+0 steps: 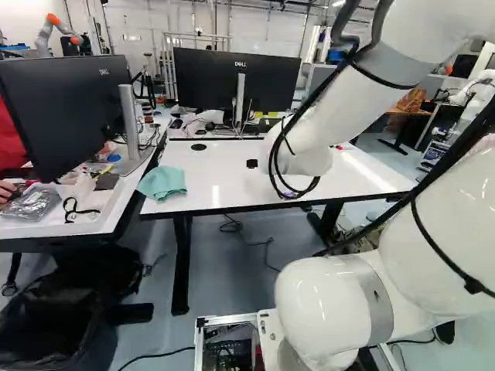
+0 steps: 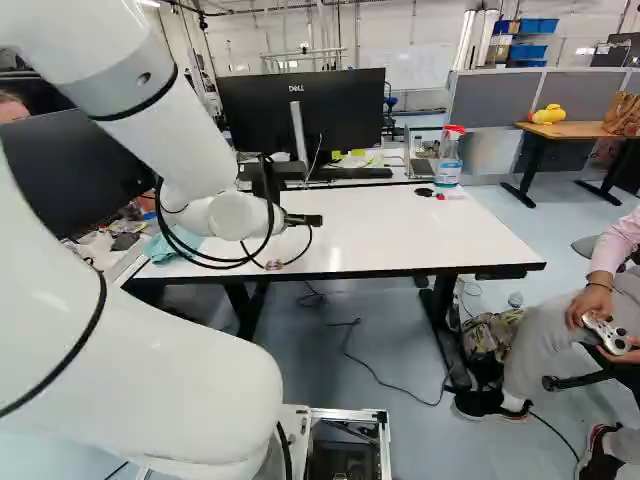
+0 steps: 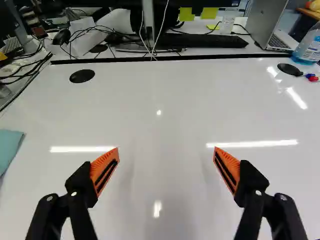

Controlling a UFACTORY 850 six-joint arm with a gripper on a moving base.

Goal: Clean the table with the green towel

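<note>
White arm [image 2: 190, 140] reaches over the glossy table [image 2: 400, 230], gripper [image 2: 303, 220] spread wide, apart from the green towel [image 1: 162, 182].

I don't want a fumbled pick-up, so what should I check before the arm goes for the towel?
1. Gripper open: ok.
2. Green towel on the white table: ok, near the end by the left-hand desk.
3. Gripper lined up with towel: not ok, the towel lies off to one side.
4. Spray bottle upright, away from towel: ok.
5. Clearance between arm and left-hand monitor: ok.
</note>
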